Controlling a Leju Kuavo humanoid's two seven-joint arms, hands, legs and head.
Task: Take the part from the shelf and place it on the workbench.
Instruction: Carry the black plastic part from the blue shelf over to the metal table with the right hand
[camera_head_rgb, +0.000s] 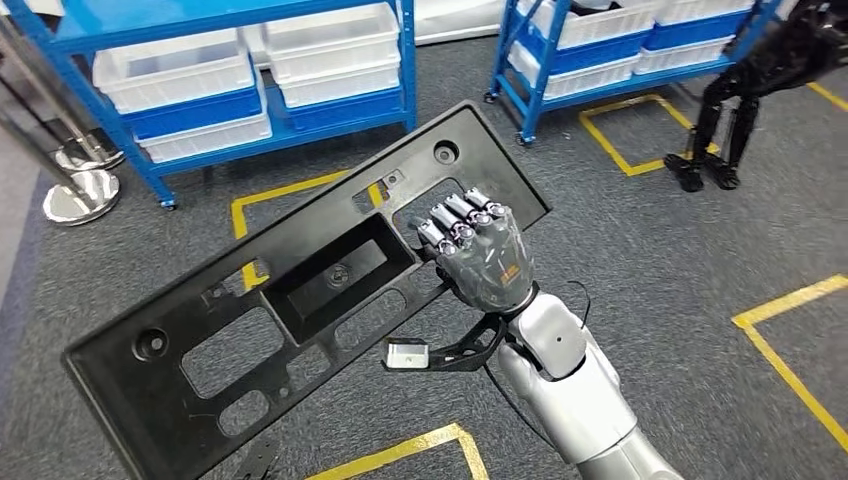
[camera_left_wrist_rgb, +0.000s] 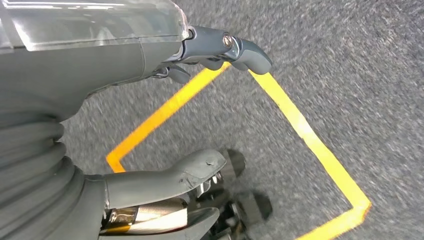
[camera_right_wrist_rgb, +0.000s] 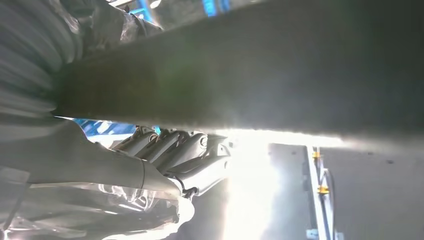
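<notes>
The part is a long black plastic panel (camera_head_rgb: 120, 385) with a deep rectangular recess and several cutouts, carried tilted over the grey floor. My right hand (camera_head_rgb: 478, 255) grips it near its far end, fingers hooked over the edge of one cutout. In the right wrist view the panel's dark underside (camera_right_wrist_rgb: 250, 65) runs across the picture, with my right hand (camera_right_wrist_rgb: 165, 150) curled against it. My left hand (camera_left_wrist_rgb: 100, 55) hangs over the floor with thumb and fingers apart and nothing in it.
Blue shelves with white bins (camera_head_rgb: 190, 70) stand at the back left, and a second blue shelf (camera_head_rgb: 620, 40) at the back right. Yellow tape (camera_head_rgb: 790, 300) marks squares on the carpet. Chrome post bases (camera_head_rgb: 80, 195) sit far left; black jointed legs (camera_head_rgb: 720, 130) stand far right.
</notes>
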